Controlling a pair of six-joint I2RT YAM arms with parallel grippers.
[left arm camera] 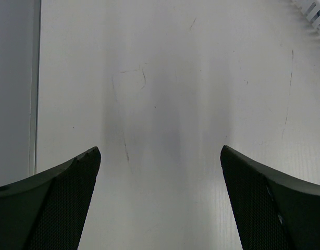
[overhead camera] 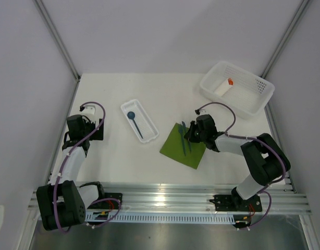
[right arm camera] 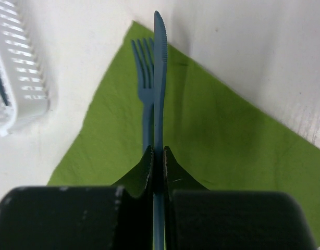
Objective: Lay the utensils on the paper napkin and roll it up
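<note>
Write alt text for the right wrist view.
The right gripper's fingers are shut on a blue knife, blade pointing away over a green napkin where a matching fork lies alongside. A white slotted tray sits at left.

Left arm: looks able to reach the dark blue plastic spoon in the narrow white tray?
Probably yes. The dark blue plastic spoon lies uncovered in the narrow white ribbed tray, near the open left end effector; right end effector sits away, over the green paper napkin.

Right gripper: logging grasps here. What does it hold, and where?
The right gripper pinches a blue knife by its handle, blade out over the napkin.
</note>
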